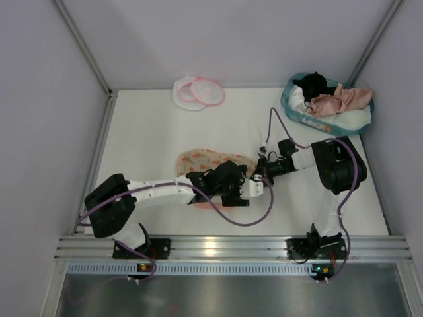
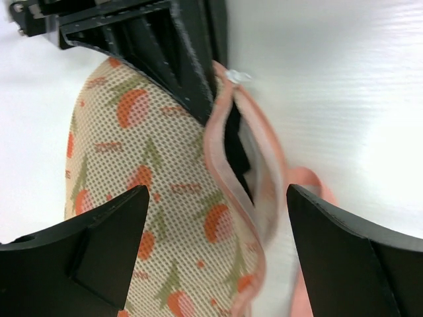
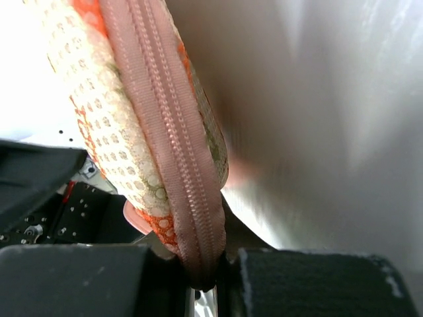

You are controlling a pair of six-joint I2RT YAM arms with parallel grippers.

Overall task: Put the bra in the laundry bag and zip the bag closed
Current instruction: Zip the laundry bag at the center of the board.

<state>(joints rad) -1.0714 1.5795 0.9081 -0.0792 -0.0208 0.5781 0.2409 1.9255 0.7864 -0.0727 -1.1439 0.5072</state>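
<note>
Plainly, the bra point(image 1: 340, 99) is already in the laundry bag. It lies black inside the bag's opening, with other laundry in the teal basket point(image 1: 285, 100) at the far right corner of the table point(image 1: 145, 132). Another bag point(image 1: 199, 92), a round white mesh pouch with a pink rim, sits at the far edge, well apart from the basket and from both arms.

Nearer, at mid-table, the arms meet over the laundry bag, a printed padded piece point(image 1: 201, 160) with orange motifs and pink trim. The right gripper point(image 3: 205, 264) is clenched on that trim, which runs down between its pads. The left gripper point(image 2: 217, 198) is spread wide, one finger on either side of the piece's edge, grasping nothing.

The main risk, as I judge it, is that the narrow trim slips out of the right pinch if the left arm tugs the padded body. Later, the bra could catch in the zip as it closes.

Only the overhead view shows the pouch and basket. The right wrist view shows that the trim is zipper tape, meshed along that stretch. The left wrist view shows the trim parted around a gap with the black bra inside, which the arms hide from above.
</note>
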